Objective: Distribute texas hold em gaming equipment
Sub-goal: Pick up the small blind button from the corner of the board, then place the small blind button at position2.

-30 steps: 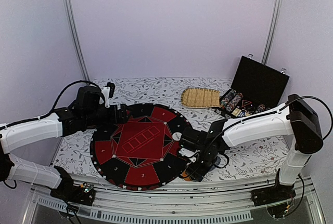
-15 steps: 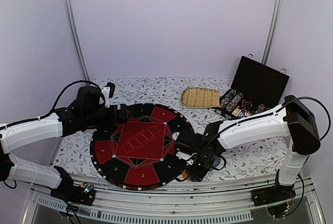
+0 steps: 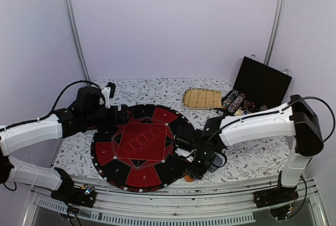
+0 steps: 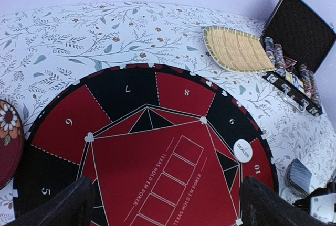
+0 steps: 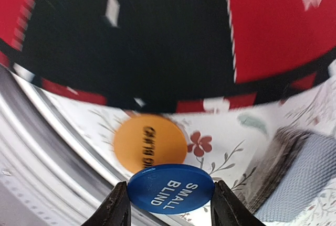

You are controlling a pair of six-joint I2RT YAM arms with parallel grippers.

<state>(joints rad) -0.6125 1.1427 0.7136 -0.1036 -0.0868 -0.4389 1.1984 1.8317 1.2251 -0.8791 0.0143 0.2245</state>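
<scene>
The right gripper [image 5: 169, 205] is clamped on the blue button [image 5: 170, 188] marked SMALL BLIND, with a finger [image 5: 116, 209] against each side of its rim and its face tilted toward the wrist camera. Whether the button is clear of the cloth [image 5: 220, 142] cannot be told. Just beyond it the orange button [image 5: 150, 143] lies flat on the floral cloth, just outside the edge of the mat [image 5: 157, 37]. To the right of both, the deck [image 5: 302, 176] sits on the cloth with its grey-blue back up, near the blue button but apart from it. In the top view this gripper is low at the near right edge of the mat, its arm reaching in from the right

The left gripper [image 4: 167, 194] is spread wide with nothing between its fingers [image 4: 63, 207]. It hangs above the far left part of the mat, looking across it. The white button [image 4: 243, 150] marked DEALER lies flat on the mat near its rim, by the segment numbered 10. At the left edge of that wrist view the red dish [image 4: 8, 131] sits just beside the mat's rim. Beyond the mat the straw tray [image 4: 236, 50] lies on the cloth. Just to the right of the tray stands the black case [image 4: 302, 24], lid up, with rows of chips [image 4: 276, 58] on edge inside it
</scene>
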